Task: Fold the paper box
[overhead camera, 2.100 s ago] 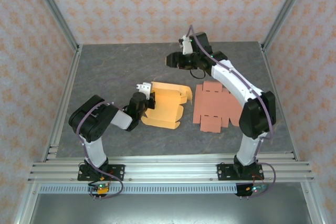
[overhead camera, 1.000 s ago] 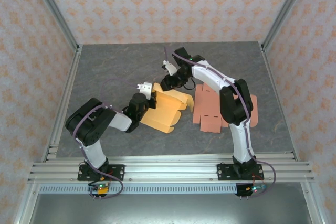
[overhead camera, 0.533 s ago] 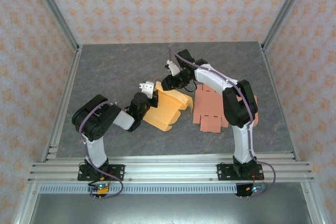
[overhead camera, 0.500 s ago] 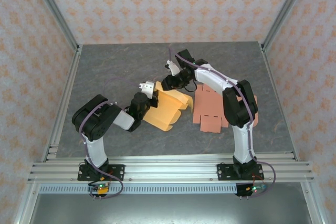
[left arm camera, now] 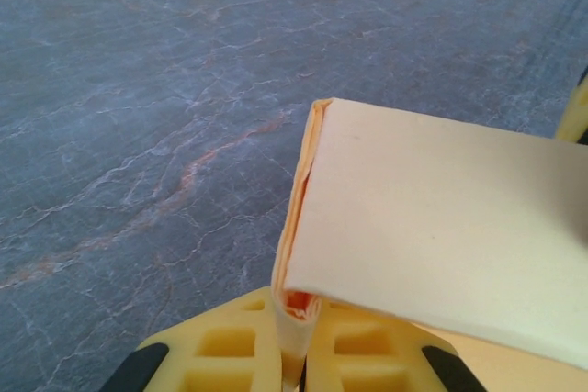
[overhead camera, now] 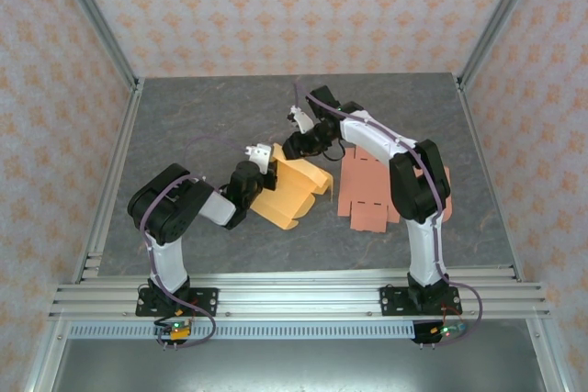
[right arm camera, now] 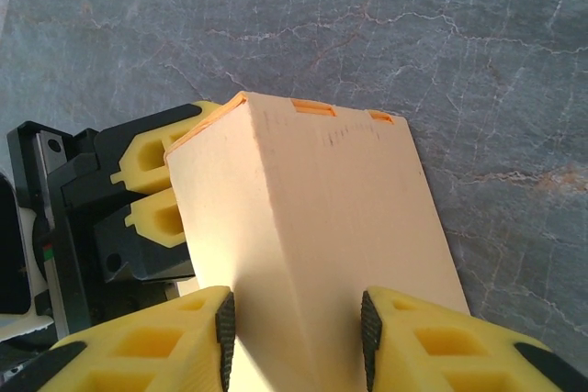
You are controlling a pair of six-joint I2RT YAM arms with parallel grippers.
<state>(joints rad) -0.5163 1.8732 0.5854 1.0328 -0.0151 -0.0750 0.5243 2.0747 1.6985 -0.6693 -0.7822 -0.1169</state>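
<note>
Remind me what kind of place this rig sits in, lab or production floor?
Looks like a lab test cell, not production: aluminium-profile frame, patterned backdrop walls, and a left arm and right arm bolted to the front rail, working a yellow paper box.

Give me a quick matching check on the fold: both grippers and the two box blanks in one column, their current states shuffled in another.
Things:
1. left gripper
2. right gripper
3. yellow paper box
4. pink box blank

States:
A. lies flat, no gripper on it
B. partly folded, held by the left gripper only
C. shut, pinching a doubled edge
D. fingers on either side of a raised panel

Pairs: 1-C, 2-D, 3-B, 4-A
</note>
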